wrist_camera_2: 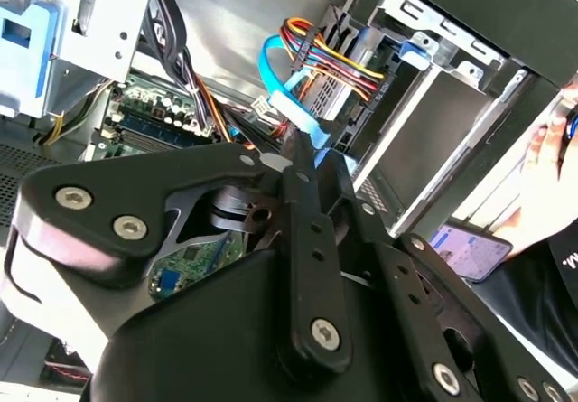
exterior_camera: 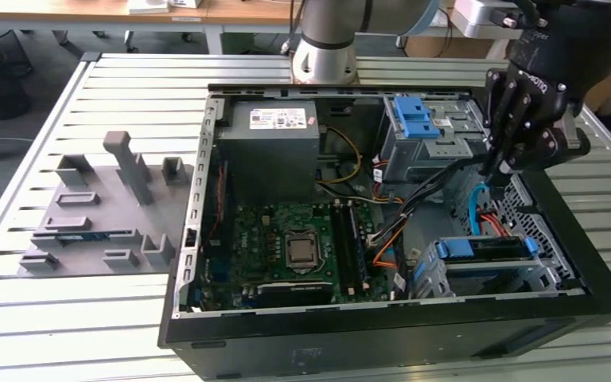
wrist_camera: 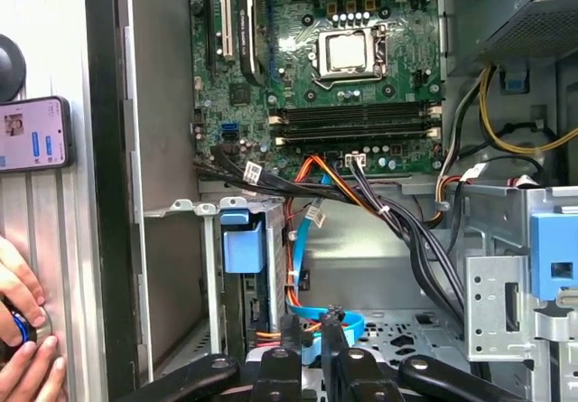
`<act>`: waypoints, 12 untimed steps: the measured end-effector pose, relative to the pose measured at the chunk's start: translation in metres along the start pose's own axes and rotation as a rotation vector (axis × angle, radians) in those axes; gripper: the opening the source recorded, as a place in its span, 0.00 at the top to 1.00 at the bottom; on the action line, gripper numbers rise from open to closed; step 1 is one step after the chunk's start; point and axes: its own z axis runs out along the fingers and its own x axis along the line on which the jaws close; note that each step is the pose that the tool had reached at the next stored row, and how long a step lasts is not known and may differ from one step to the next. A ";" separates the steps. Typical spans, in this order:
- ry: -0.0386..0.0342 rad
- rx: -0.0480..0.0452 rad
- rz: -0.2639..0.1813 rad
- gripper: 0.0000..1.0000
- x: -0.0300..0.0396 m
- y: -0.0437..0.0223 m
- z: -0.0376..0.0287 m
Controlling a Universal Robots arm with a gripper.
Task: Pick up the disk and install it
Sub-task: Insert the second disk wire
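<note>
One disk [exterior_camera: 493, 248] (one end effector [exterior_camera: 493, 171])

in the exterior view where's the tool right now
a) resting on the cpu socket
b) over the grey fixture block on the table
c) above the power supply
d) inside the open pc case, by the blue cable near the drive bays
d, the tool hangs inside the open computer case at the exterior view's right, its tips by the blue cable between the metal drive cage and the disk seated in the lower bay.
</note>
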 end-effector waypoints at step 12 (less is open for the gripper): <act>0.0243 0.0003 -0.001 0.76 -0.0023 -0.0002 0.0164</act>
